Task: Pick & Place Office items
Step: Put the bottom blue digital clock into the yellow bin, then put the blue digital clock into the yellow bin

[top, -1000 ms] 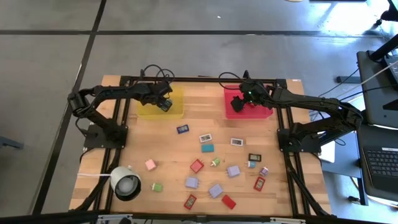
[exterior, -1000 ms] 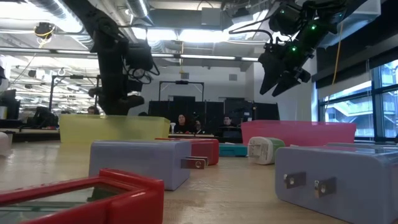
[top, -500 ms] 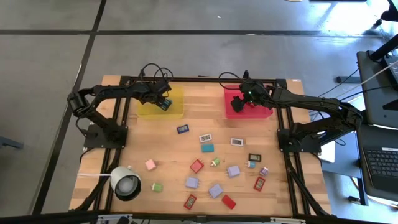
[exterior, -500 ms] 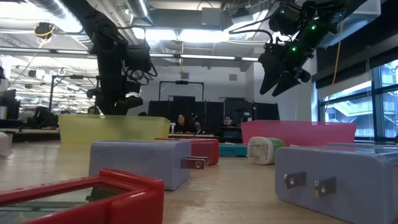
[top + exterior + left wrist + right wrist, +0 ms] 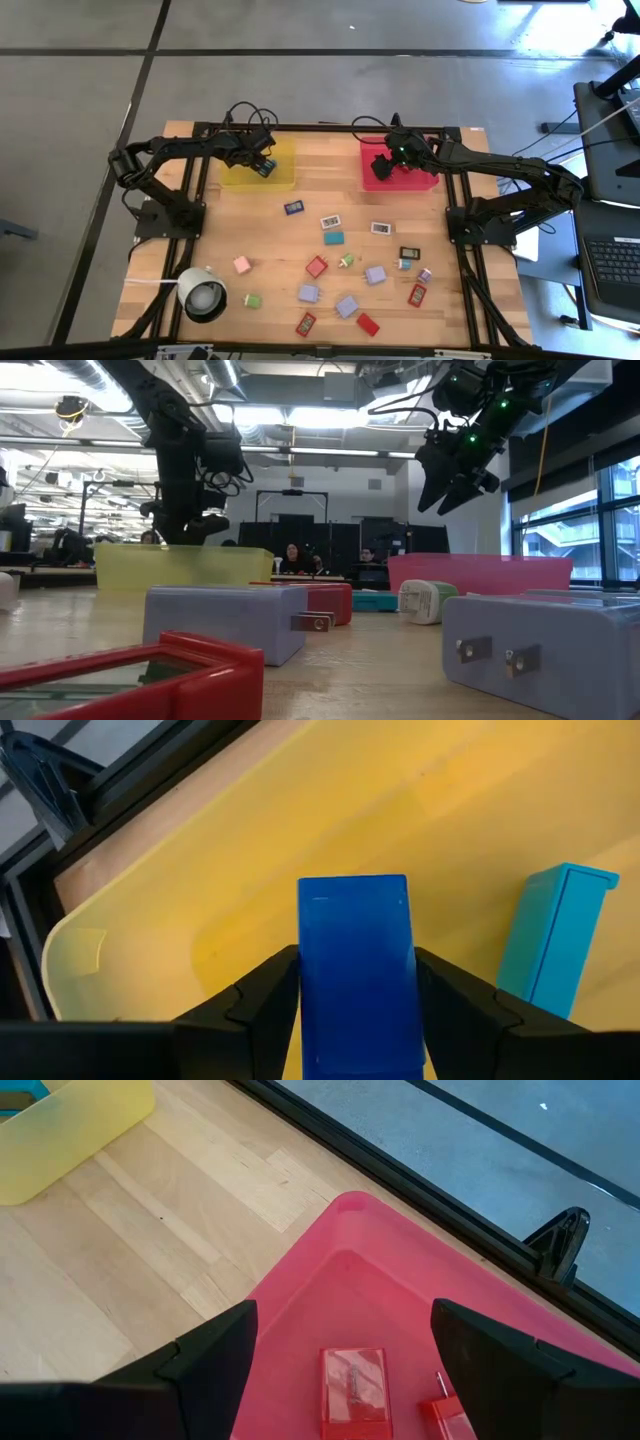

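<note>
Right tool (image 5: pixel 340 1370) fingers spread wide above red tray (image 5: pixel 320 1290), two red items (image 5: pixel 353 1390) lying inside, yellow tray (image 5: pixel 70 1125) corner farther off, wooden worktop (image 5: pixel 150 1250) between.

Open-plan lab, exposed ceiling ducts (image 5: pixel 300 400), seated people (image 5: pixel 292 558) at desks, concrete floor (image 5: pixel 300 70)
</note>
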Motion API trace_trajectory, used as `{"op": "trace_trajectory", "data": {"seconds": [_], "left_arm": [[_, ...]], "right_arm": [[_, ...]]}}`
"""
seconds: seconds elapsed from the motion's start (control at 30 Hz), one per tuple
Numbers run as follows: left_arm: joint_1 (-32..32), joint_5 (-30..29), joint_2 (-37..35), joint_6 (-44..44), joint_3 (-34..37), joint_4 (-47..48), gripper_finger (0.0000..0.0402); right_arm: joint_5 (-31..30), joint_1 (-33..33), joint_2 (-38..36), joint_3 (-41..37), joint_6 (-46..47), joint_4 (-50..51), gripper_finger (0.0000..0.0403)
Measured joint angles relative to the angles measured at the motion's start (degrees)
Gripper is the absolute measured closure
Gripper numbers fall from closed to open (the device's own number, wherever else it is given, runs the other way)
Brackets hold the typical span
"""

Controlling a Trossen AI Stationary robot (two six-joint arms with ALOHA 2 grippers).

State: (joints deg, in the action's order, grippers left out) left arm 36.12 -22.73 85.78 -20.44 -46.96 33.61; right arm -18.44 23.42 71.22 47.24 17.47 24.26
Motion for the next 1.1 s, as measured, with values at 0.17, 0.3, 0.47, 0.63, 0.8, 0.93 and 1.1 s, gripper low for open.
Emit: {"op": "trace_trajectory", "data": {"seconds": [0.17,0.3,0.47,0.63,0.8,0.93,1.1], "left_arm": [[0.00,0.24,0.02,0.01,0.00,0.00,0.0195],[0.00,-0.17,0.02,0.10,0.00,0.00,0.0183],[-0.02,4.67,0.08,2.39,-1.69,1.21,0.0180],[-0.77,11.62,0.08,3.19,-5.38,1.38,0.0185],[-3.08,17.72,0.07,3.25,-8.56,1.32,0.0185],[-6.59,20.46,0.07,6.41,-9.42,0.51,0.0188],[-13.37,21.31,0.07,10.05,-9.42,0.46,0.0189]], "right_arm": [[0.00,0.00,0.00,0.00,0.00,-0.01,0.0101],[0.00,0.00,0.00,0.00,0.00,-0.01,0.0101],[0.00,0.00,0.00,0.00,-0.02,-0.01,0.0101],[0.00,0.00,0.00,-0.01,-0.01,-0.01,0.0101],[0.00,0.00,0.00,-0.01,-0.02,-0.01,0.0101],[0.00,0.00,0.00,-0.01,0.00,-0.01,0.0101],[0.00,0.00,0.00,-0.02,-0.01,-0.01,0.0101]]}}
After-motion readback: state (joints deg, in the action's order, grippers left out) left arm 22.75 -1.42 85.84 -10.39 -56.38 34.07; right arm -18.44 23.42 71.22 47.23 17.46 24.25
